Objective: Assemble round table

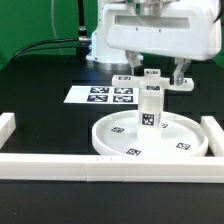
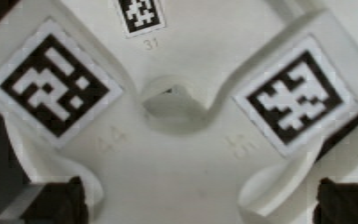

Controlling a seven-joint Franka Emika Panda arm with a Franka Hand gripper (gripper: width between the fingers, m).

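Marker board [image 1: 103,95] lying flat, off toward the exterior view's left of the gripper [image 1: 166,77]. Directly below the gripper: disc [image 1: 115,139] flat on the table, leg [image 1: 150,108] upright at its middle, already capped by the base. Gripper clamped on the base [image 1: 150,81], fingers [image 2: 51,198] pinching its arms, centre hole apparently lined up over the leg, judging by the wrist view.

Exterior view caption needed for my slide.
Gripper holds cross-shaped base over leg standing on round disc.

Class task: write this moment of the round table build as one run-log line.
step: base fitting | disc: flat on table | leg: upright on disc | base: atop leg, at tool | tool state: unclear
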